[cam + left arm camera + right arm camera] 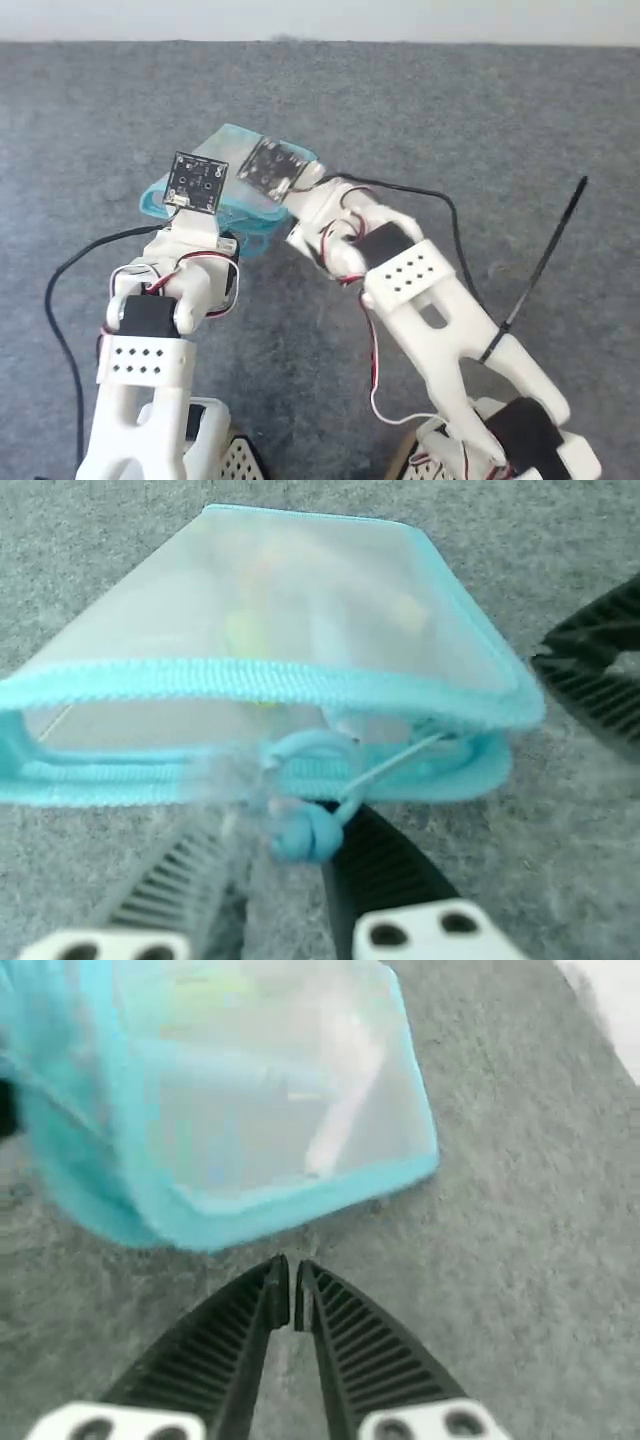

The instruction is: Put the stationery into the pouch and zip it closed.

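Note:
A translucent pouch with light blue trim lies on the grey mat, under both wrists. Stationery shows blurrily through its wall as yellow-green and white shapes. The pouch's zipper edge faces my left gripper, which is shut on the knotted blue zipper pull cord. My right gripper is shut with nothing in it, its tips just short of the pouch's trimmed side edge. Its black fingers also show beside the pouch's end in the left wrist view.
The grey mat spreads around the pouch, with free room on all sides. A black cable tie sticks up beside the right arm. Black cables trail from both arms. A white strip borders the far edge.

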